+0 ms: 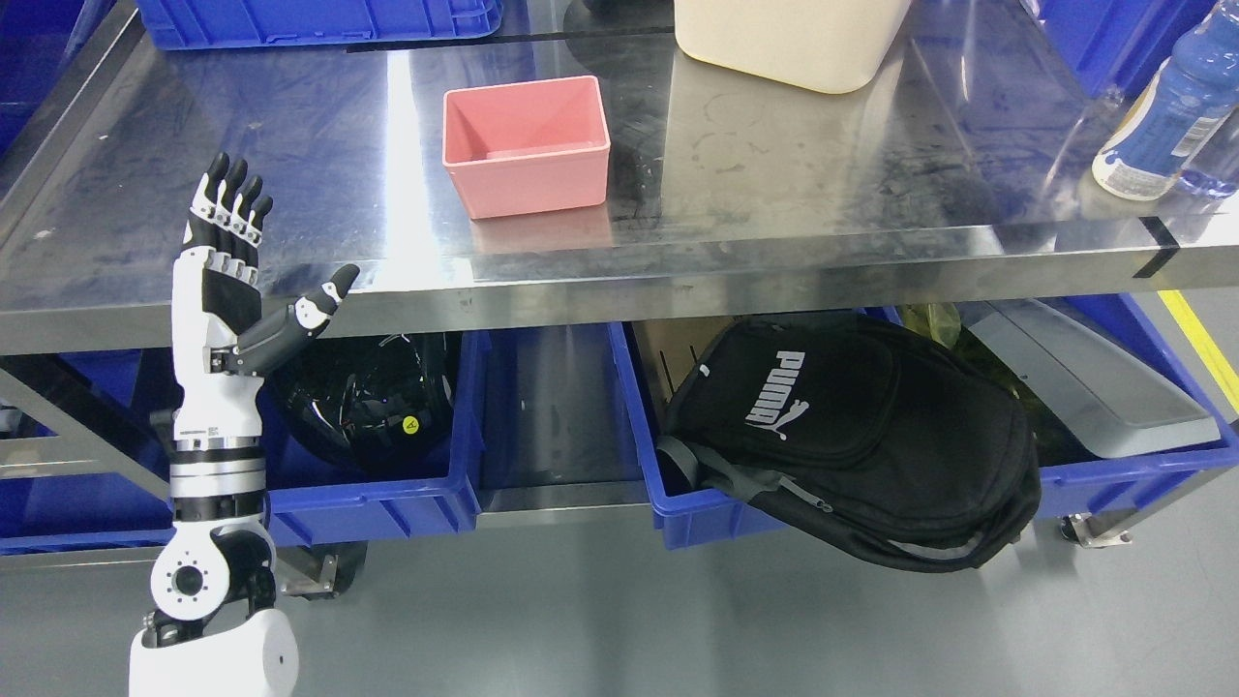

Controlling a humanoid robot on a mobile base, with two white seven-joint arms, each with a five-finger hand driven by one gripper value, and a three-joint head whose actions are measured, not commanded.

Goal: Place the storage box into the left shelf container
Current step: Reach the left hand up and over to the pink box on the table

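A pink storage box (528,143), open-topped and empty, stands upright on the steel table (290,174), left of the middle. My left hand (254,254) is raised at the table's front left edge, fingers straight up and thumb spread out to the right, holding nothing. It is well to the left of the pink box and apart from it. A blue bin (319,21) stands at the far left back of the table. My right arm does not show.
A cream container (789,44) stands at the back middle, a blue-white bottle (1166,116) at the right edge. Under the table, blue bins (387,503) hold a black helmet (373,402), a black backpack (852,445) and a grey cover (1094,387). Grey floor lies in front.
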